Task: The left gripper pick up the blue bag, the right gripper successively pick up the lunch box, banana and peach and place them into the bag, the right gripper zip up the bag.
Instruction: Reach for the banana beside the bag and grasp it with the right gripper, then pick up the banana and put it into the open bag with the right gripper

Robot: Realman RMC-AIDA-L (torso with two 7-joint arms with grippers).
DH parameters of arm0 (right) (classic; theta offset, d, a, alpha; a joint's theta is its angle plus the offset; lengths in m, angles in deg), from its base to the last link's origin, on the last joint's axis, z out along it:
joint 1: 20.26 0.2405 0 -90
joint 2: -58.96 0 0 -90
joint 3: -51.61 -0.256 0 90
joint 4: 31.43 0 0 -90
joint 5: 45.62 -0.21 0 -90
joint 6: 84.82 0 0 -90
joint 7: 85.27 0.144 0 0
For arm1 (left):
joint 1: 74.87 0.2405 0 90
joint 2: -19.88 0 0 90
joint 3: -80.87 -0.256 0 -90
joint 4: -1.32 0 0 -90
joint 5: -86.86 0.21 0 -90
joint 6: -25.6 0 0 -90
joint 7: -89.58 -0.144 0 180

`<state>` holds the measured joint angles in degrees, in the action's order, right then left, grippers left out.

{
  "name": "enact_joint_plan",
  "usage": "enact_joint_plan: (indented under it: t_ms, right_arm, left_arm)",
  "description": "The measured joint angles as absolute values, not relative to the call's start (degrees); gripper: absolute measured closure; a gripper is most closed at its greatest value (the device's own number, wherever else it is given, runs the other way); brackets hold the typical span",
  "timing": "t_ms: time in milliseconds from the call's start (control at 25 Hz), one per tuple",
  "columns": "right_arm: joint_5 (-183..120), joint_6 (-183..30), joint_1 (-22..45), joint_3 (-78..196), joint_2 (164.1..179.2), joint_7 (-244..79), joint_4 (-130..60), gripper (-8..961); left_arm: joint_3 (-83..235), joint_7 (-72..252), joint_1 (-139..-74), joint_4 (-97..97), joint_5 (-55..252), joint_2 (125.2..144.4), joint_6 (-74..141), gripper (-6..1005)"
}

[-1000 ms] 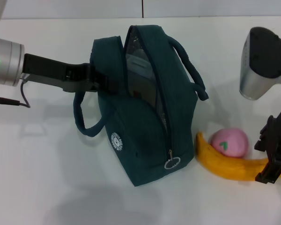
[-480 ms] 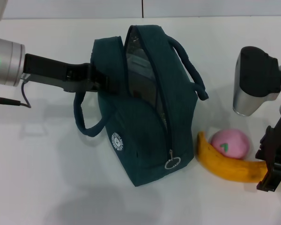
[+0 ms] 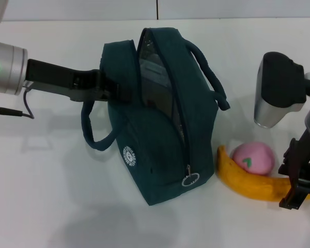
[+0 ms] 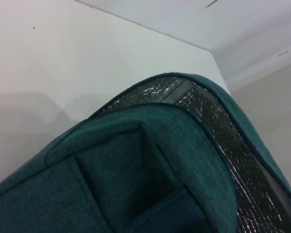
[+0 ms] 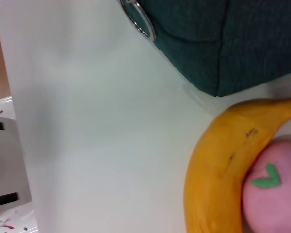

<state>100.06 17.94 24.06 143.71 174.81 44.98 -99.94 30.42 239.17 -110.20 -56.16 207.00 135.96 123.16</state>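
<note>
The blue bag (image 3: 155, 139) stands upright mid-table with its zip open and the ring pull (image 3: 190, 180) at its near end. My left gripper (image 3: 111, 90) is shut on the bag's left wall, whose foil lining (image 4: 223, 131) shows in the left wrist view. A clear shape inside the open mouth looks like the lunch box (image 3: 152, 68). To the right of the bag lies the banana (image 3: 248, 183), curled around the peach (image 3: 254, 156). My right gripper (image 3: 295, 181) hangs open over the banana's right end, one finger on each side. The right wrist view shows the banana (image 5: 223, 165), peach (image 5: 271, 194) and bag corner (image 5: 223, 39).
The white table (image 3: 51, 196) has free room in front of and to the left of the bag. My right arm's silver cylinder (image 3: 276, 95) hangs behind the fruit. A dark handle (image 3: 212, 77) droops off the bag's right side towards the peach.
My right gripper has shifted left and down, closing in on the banana's right end. The left gripper, bag, banana and peach have not moved.
</note>
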Motion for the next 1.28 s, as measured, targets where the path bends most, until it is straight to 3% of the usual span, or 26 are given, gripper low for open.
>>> enact_joint_plan:
  t_ms: [160, 560, 800, 1280]
  right_arm:
    - [99.7, 17.1, 24.1, 144.9, 174.82, 45.0, -99.7, 173]
    - [98.6, 16.1, 24.4, 145.6, 174.98, 45.0, -99.6, 274]
    - [97.8, 16.0, 24.6, 146.2, 174.97, 45.0, -99.0, 505]
    - [97.9, 16.6, 24.5, 147.4, 174.98, 44.7, -99.5, 533]
  left_arm:
    - [30.4, 239.2, -110.2, -56.2, 207.0, 135.85, 123.2, 967]
    - [30.4, 239.2, -110.2, -56.2, 207.0, 135.8, 123.2, 967]
    - [30.4, 239.2, -110.2, -56.2, 207.0, 135.81, 123.1, 967]
    - [30.4, 238.8, -110.1, -56.2, 207.0, 135.89, 123.1, 967]
